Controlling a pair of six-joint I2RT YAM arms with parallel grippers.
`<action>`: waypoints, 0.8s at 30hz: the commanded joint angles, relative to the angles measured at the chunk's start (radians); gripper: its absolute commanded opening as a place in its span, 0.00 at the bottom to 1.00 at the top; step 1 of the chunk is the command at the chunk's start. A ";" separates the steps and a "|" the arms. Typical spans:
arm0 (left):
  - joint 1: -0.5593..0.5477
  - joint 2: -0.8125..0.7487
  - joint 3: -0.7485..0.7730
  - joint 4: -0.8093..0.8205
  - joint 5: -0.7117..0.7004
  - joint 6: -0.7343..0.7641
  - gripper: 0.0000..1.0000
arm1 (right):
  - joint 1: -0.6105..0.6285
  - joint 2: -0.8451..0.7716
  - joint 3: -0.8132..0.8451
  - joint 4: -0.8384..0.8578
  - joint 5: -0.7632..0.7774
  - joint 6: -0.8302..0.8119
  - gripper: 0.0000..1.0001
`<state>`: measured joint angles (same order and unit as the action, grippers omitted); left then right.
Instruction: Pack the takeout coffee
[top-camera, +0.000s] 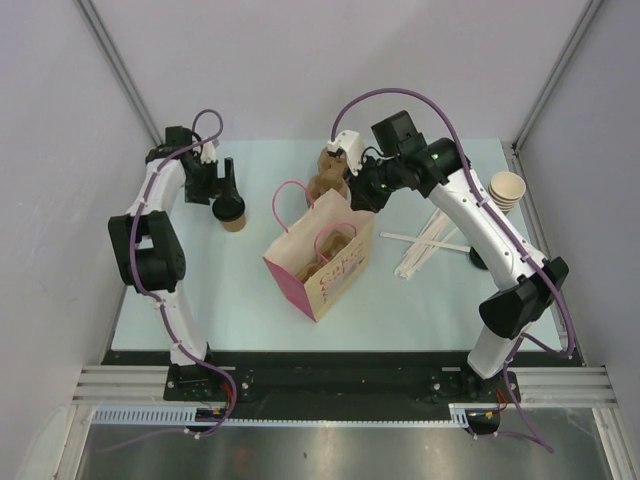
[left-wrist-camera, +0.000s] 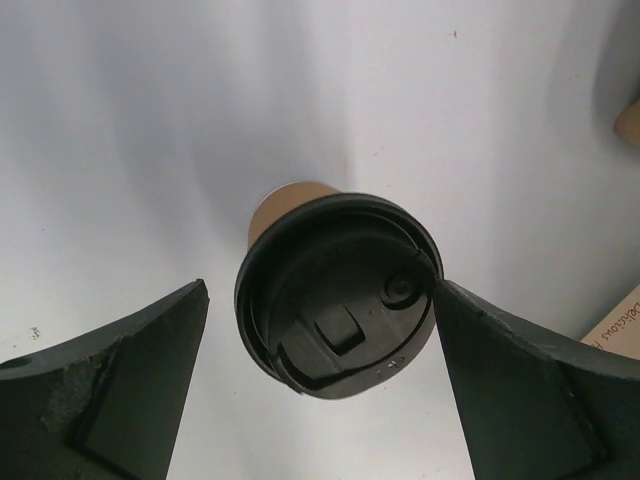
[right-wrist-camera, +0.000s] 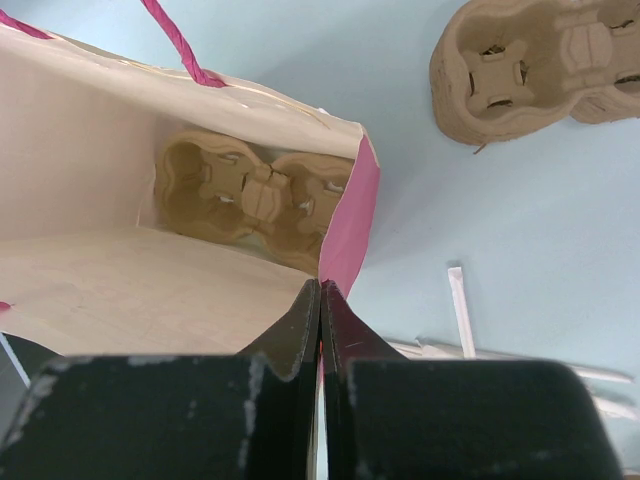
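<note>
Takeout coffee (left-wrist-camera: 335, 300) stood between the wide-open left jaws, ungripped; the shut right jaws pinched the pink bag (right-wrist-camera: 90, 180) to hold it open.

Cup: small brown paper cup with black plastic lid (top-camera: 232, 212) on pale blue table (top-camera: 220, 300), far L; between fingers of left gripper (top-camera: 222, 188).
Bag: pink paper bag (top-camera: 320, 262) upright mid-table, R of cup, well apart.
In bag: moulded cardboard cup carrier (right-wrist-camera: 250, 195) at bottom.
Behind bag: second cardboard carrier (top-camera: 328, 175) on table, near.
R of bag: paper-wrapped sticks (top-camera: 425, 245) flat on table.
Far R: stack of beige lidless paper cups (top-camera: 508, 190), behind sticks, by table edge.
R arm: right gripper (top-camera: 362, 200) at bag's rear R rim, btw bag & second carrier.
</note>
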<state>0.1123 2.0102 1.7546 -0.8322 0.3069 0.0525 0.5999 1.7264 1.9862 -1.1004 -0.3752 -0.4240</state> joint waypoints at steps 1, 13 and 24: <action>0.006 -0.045 0.040 -0.010 -0.009 0.001 0.99 | -0.003 -0.004 0.040 0.016 -0.018 -0.012 0.00; 0.000 -0.071 0.006 -0.013 0.031 -0.019 1.00 | -0.003 -0.007 0.039 0.017 -0.019 -0.012 0.00; -0.013 -0.074 0.005 -0.002 0.008 -0.016 1.00 | -0.003 -0.004 0.039 0.016 -0.019 -0.012 0.00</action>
<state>0.1101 1.9831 1.7542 -0.8482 0.3164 0.0490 0.5999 1.7264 1.9862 -1.1004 -0.3756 -0.4240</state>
